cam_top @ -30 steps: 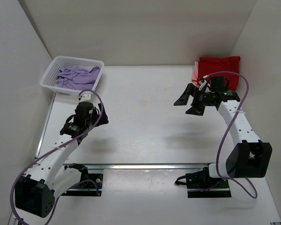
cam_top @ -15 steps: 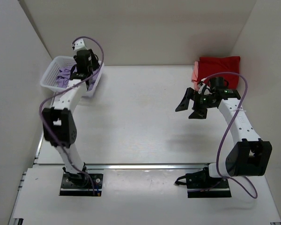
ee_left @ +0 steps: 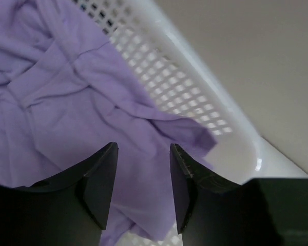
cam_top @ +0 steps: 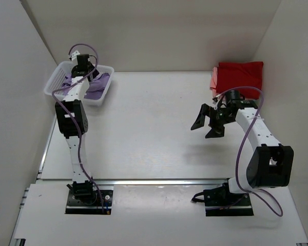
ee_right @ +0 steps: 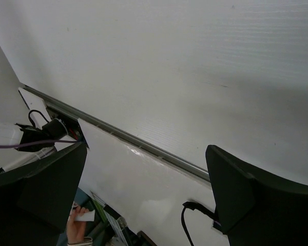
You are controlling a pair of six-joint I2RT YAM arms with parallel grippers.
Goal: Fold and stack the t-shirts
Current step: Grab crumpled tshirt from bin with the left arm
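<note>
The lavender t-shirt (cam_top: pixel 96 83) lies crumpled in the white lattice basket (cam_top: pixel 52 88) at the far left. My left gripper (cam_top: pixel 85 77) hangs over it, open. In the left wrist view the two fingers (ee_left: pixel 100 179) stand apart just above the lavender cloth (ee_left: pixel 61 97), with nothing between them. The red t-shirt (cam_top: pixel 240 76) lies folded at the far right on top of the salmon pink t-shirt (cam_top: pixel 214 80), of which only an edge shows. My right gripper (cam_top: pixel 206 123) is wide open and empty above the bare table, nearer than that stack.
The basket wall (ee_left: pixel 185 77) runs close to the right of my left fingers. White walls enclose the table on the left, back and right. A metal rail (cam_top: pixel 154 181) crosses the near edge, also in the right wrist view (ee_right: pixel 143 146).
My left arm has swung from the near left of the table out to the basket and now sits over the lavender shirt. My right gripper has drifted a little towards the near side, still open.
</note>
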